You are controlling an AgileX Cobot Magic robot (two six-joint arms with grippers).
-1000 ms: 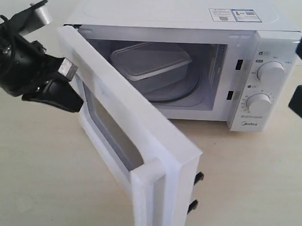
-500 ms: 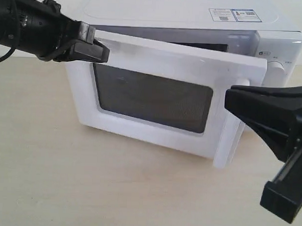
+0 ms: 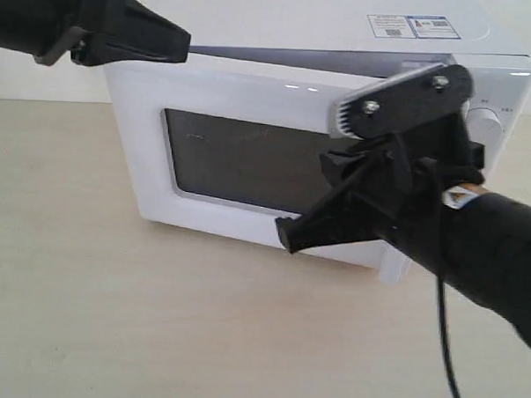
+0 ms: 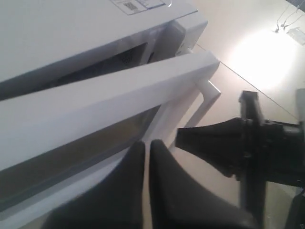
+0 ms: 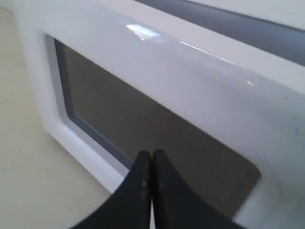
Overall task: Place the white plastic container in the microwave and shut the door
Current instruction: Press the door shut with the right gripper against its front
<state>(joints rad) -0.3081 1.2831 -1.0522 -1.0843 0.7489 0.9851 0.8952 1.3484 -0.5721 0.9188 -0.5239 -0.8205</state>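
Microwave: the microwave (image 3: 282, 23) stands on a pale table (image 3: 110, 333), with stickers (image 3: 412, 26) on its top and 1 dial (image 3: 489, 129) showing past the right arm.
Door: the door (image 3: 244, 88) is almost shut but not flush. A dark gap runs along its top edge between door and body, and in the left wrist view it stands plainly ajar on the handle side.
Window: the dark window (image 3: 232, 162) faces the camera, and its right part is covered by the right arm.
Handle: the white bar handle (image 4: 209, 93) juts from the door's free edge.
Container: the white plastic container is not to be seen in any view. The door covers the cavity.
Left gripper: the left gripper (image 3: 173, 43) has its 2 fingers pressed together with nothing between them. It sits by the door's upper hinge-side corner, and I cannot tell if it touches.
Right gripper: the right gripper (image 3: 289, 235) is closed with fingers (image 5: 143, 167) together, holding nothing. It points at the door's front near the window's lower edge, on the handle side. Contact is unclear.
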